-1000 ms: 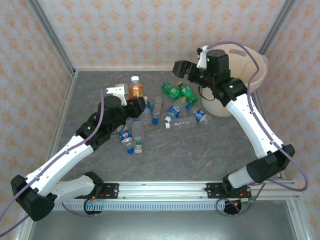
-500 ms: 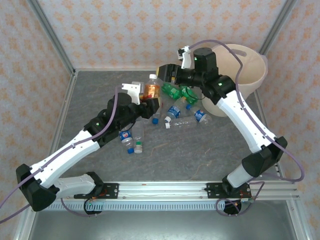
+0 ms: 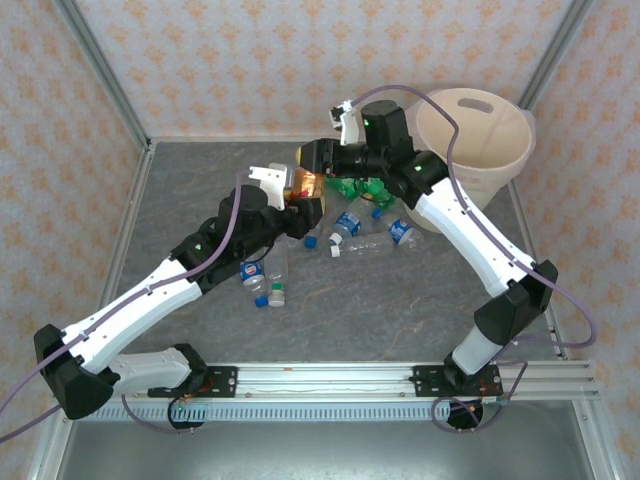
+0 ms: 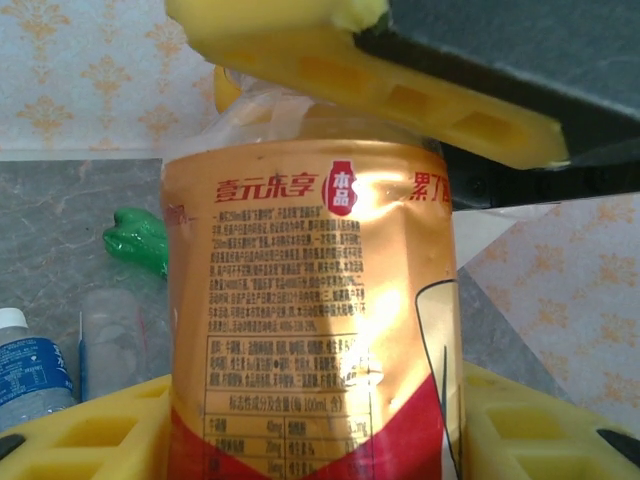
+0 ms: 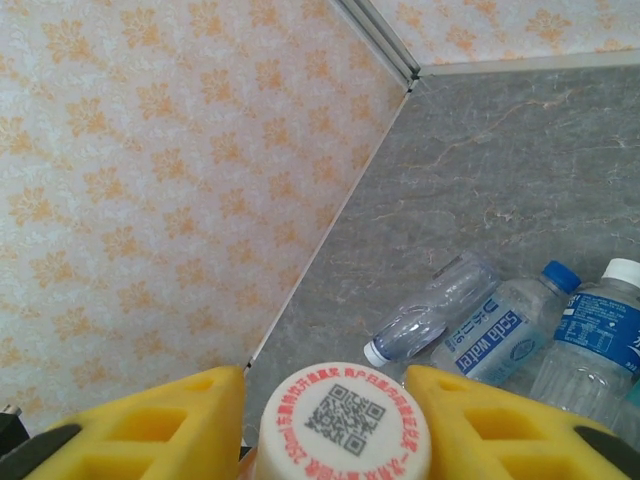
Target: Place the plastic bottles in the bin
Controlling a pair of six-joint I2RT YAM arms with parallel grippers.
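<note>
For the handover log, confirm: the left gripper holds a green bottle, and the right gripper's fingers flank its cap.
Not green: the left wrist view shows the left gripper holding the red-labelled bottle. The right gripper does flank its cap with its fingers.

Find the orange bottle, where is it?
Top view, middle back: the orange red-labelled plastic bottle sits in the left pincer, cap inside the right pincer.

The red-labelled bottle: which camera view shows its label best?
The left wrist view: the bottle stands close, so its label print is readable. The right wrist view looks down on its white cap, label hidden. In the top external view the bottle is small and glary.
</note>
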